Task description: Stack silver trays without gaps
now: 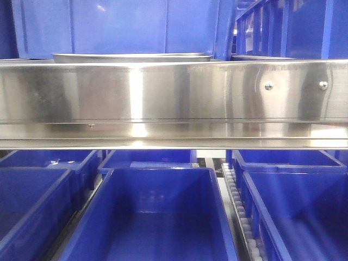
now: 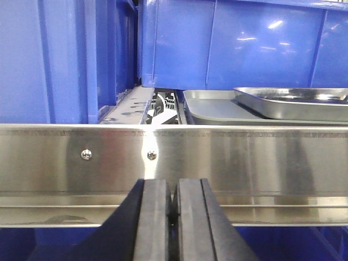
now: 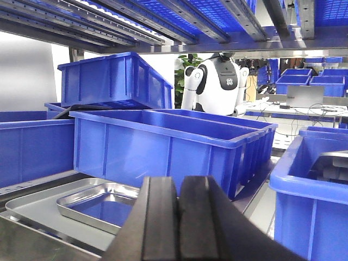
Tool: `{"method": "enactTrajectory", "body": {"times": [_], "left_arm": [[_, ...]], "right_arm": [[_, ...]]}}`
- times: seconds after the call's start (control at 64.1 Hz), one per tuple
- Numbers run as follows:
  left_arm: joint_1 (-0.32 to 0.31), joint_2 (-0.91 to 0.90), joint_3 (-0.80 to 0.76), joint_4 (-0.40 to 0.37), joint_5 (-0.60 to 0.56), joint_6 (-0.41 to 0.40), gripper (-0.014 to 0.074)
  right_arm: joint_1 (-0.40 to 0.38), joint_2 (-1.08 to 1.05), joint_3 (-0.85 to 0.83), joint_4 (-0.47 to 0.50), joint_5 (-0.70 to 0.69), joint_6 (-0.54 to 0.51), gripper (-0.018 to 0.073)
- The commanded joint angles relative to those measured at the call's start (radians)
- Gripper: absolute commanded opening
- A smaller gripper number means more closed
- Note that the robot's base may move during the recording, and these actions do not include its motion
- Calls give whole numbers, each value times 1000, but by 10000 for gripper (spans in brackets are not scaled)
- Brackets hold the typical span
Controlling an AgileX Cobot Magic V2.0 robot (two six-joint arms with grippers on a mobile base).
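Both jaws are seen pressed shut, empty. Beyond the rail (image 2: pixel 217 157), a small tray (image 2: pixel 293 102) is seen lying in a larger tray (image 2: pixel 217 111), upper right of the left jaws, lower left of the right jaws.

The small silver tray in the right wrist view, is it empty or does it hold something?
Empty. The small silver tray shows only bare shiny floor with blue reflections; it rests inside a larger grey tray.

Silver trays (image 3: pixel 100 205) and rail (image 1: pixel 174 92) are glossy polished metal; bins (image 3: pixel 168 147) smooth blue plastic.
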Motion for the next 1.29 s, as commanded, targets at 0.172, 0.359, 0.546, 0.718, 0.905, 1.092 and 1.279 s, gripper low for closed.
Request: {"method": "enactTrajectory", "body": {"times": [0.172,0.359,0.546,0.718,0.905,1.092,1.279], "left_arm": [[-7,-5,-2,5,-22,-7,-12],[-1,-5,-2,5,-22,-7,-12],[47,-5,-2,5,-22,-7,-12],[49,-5,-2,-15,-22,-7,-12],[49,-5,-2,-15,-30,-7,-12],[49,-5,-2,-15,-30,-7,-12],[49,-5,-2,-15,-30,-7,-12]], "right_arm": [[0,-5,1,-10,-25,-6,-79],[0,-5,1,-10,-25,-6,-79],[0,-5,1,-10,-25,-6,-79],[0,-5,1,-10,-25,-6,-79],[0,-5,1,-10,-25,-6,-79],[0,-5,1,-10,-25,-6,-79],[0,-5,1,-10,-25,-6,-79]]}}
